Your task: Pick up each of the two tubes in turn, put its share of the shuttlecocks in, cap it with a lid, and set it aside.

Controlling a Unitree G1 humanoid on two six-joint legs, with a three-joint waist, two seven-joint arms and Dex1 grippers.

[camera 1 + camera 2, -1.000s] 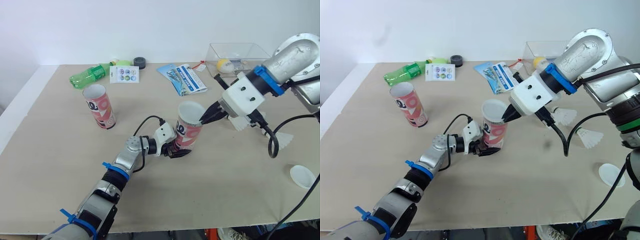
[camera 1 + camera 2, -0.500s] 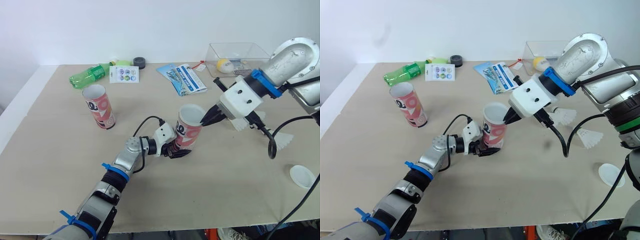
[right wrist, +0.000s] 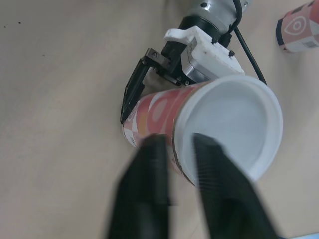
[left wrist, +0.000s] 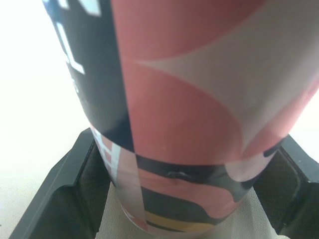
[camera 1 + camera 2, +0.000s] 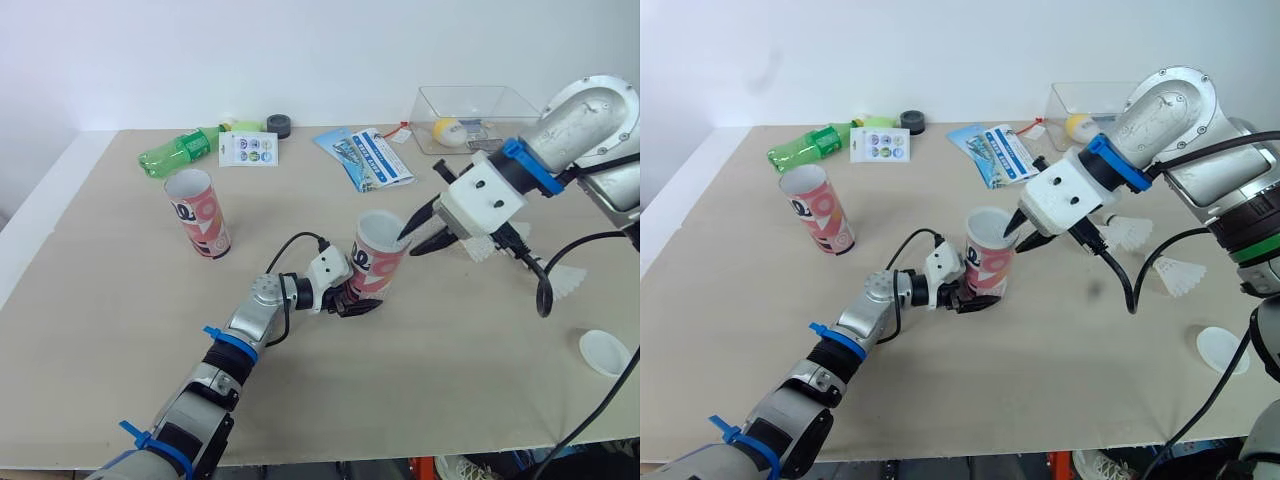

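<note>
The left tool (image 5: 350, 301) is clamped on the lower end of a tilted tube (image 5: 378, 262) mid-counter (image 5: 120, 290). The right tool (image 5: 420, 232) hangs at the tube's lidded top, its fingers spread and holding nothing. A second tube (image 5: 200, 213) stands well to the left. A shuttlecock (image 5: 568, 283) and a lid (image 5: 605, 352) lie to the right.

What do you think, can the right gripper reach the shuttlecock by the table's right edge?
Probably yes: the right gripper is open and empty at the tube, and the shuttlecock lies unobstructed on bare table.
</note>
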